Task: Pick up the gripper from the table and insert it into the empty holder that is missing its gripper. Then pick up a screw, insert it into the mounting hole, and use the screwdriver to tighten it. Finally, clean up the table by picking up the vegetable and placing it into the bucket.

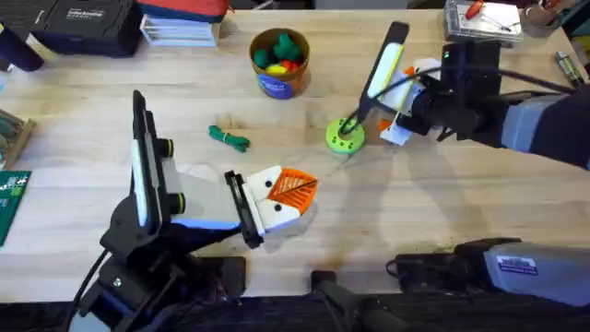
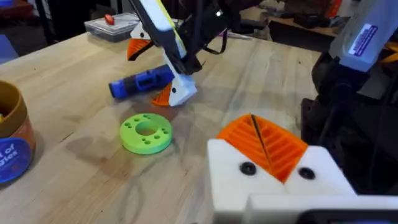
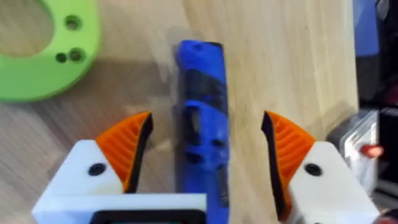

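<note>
Bench (image 1: 442, 212): pale wood, visible grain, smooth satin finish. Screwdriver (image 3: 200, 118): glossy blue plastic. Right gripper (image 3: 205, 155): matt white plastic with orange ribbed pads (image 3: 127, 146). Perforated disc (image 2: 146, 132): matt lime-green plastic. Vegetable (image 1: 229, 138): green plastic.

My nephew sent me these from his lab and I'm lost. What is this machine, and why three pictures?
These are two robot arms at a wooden table, each ending in a two-finger gripper with white fingers and orange ribbed pads. One picture looks down from above. The other two come from small cameras on the arms' wrists.

On the table lie a lime-green disc with holes, a slender green toy vegetable and a brown-gold cup of toy produce.

The left gripper is shut, with nothing visible between its pads. The right gripper is open, its fingers either side of a blue pen-shaped screwdriver lying on the wood, not yet gripped.
</note>
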